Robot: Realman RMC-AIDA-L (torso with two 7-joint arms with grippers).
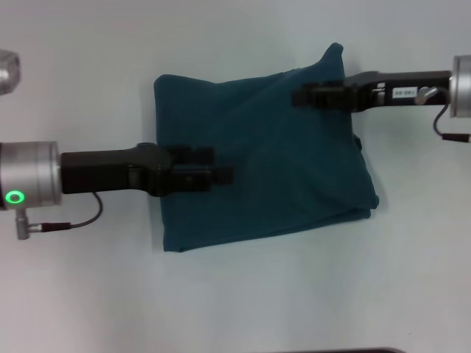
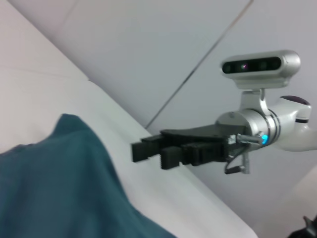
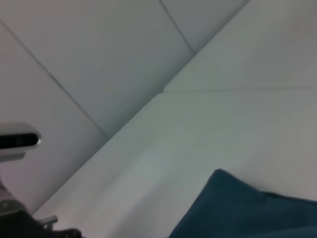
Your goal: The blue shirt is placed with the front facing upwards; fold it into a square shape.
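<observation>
Shirt (image 1: 272,154) looks nearly folded square, one corner peaking at 12 o'clock; my left (image 1: 221,175) claw is open; I can't tell the right (image 1: 298,96) one's state.

Even, soft overhead light washes the pale surface (image 1: 235,309) with barely any shadows. The head view is slightly hazy; both wrist views are softer, blurring toward their edges.
</observation>
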